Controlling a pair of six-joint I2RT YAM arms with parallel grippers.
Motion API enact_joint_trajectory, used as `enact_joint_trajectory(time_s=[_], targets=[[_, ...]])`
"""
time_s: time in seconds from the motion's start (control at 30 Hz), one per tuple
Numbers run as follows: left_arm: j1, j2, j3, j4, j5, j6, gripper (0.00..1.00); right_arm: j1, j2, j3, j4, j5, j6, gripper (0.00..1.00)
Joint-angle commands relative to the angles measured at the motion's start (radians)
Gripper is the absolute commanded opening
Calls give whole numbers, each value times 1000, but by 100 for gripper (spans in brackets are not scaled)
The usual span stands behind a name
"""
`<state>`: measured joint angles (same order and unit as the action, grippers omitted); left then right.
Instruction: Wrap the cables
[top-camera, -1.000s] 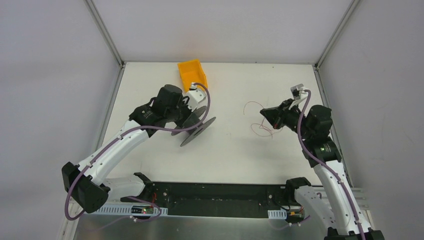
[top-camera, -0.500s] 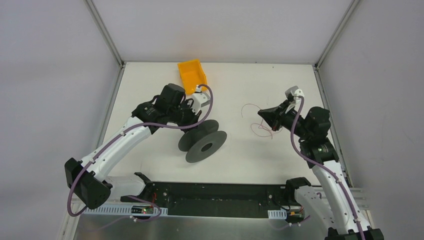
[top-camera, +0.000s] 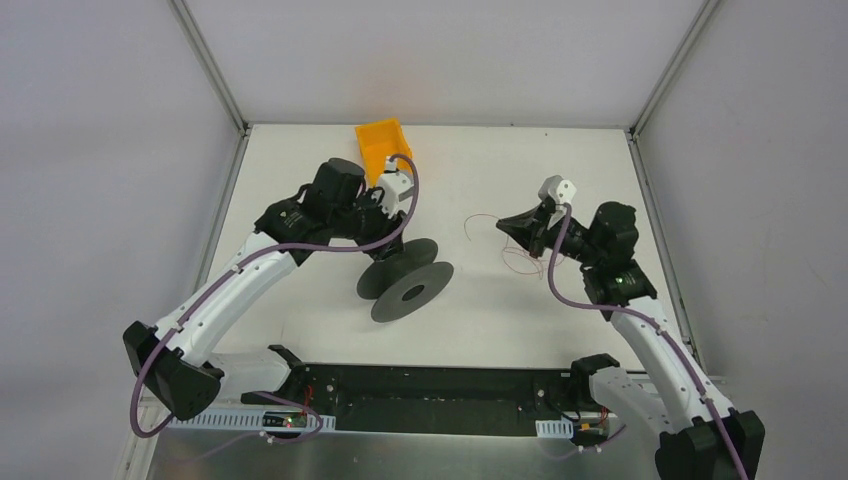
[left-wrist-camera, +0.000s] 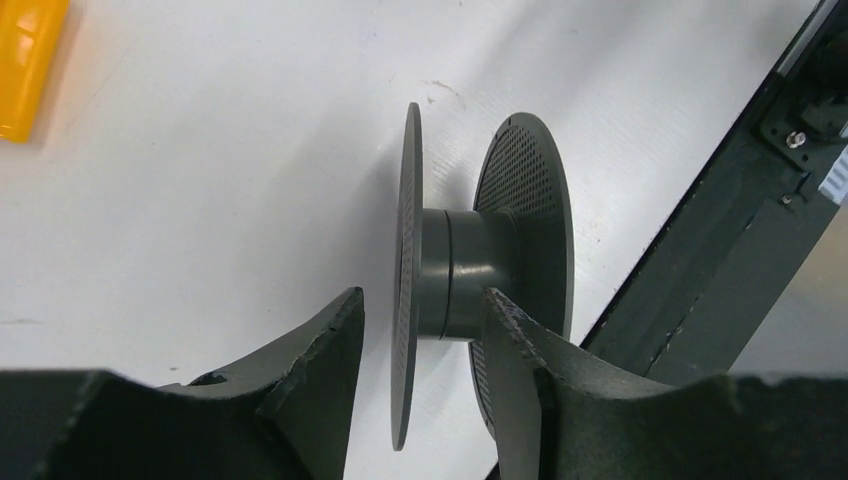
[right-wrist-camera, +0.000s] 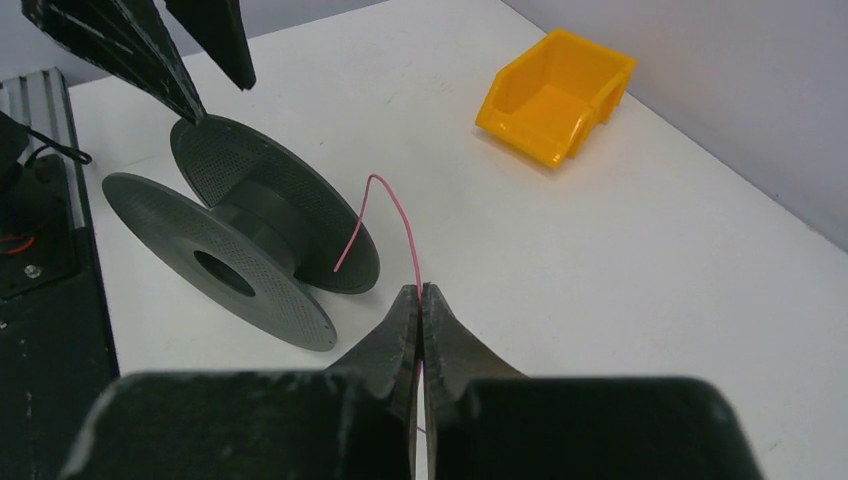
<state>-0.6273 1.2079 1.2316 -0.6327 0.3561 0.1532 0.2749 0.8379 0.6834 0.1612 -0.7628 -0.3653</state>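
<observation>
I am keeping my right hand clamped together on the cable, which is arcing up just right of the spool. My left hand is hovering with fingers apart over the spool, which is resting on the tabletop.

I'm seeing the cable as one hair-thin, reddish-pink wire, pinched between the closed fingers of the right gripper and rising from them in a narrow arch. Its free end is hooking over and pointing down toward the dark spool, apart from it. In the top view the rest is trailing in loose, tangled loops beneath that gripper, over the white desk.
</observation>
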Motion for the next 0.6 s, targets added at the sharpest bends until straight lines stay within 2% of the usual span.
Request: enact_joint_trajectory(time_s=[0.0, 0.2, 0.43, 0.57], targets=[[41, -60, 64, 18, -22, -93, 46, 25, 108, 64, 157, -133, -177, 0], [189, -110, 52, 19, 89, -216, 48, 121, 281, 158, 192, -219, -427, 0], [238, -142, -19, 25, 140, -251, 50, 234, 451, 276, 230, -281, -599, 0], [253, -152, -43, 28, 131, -280, 50, 285, 505, 293, 291, -300, -618, 0]])
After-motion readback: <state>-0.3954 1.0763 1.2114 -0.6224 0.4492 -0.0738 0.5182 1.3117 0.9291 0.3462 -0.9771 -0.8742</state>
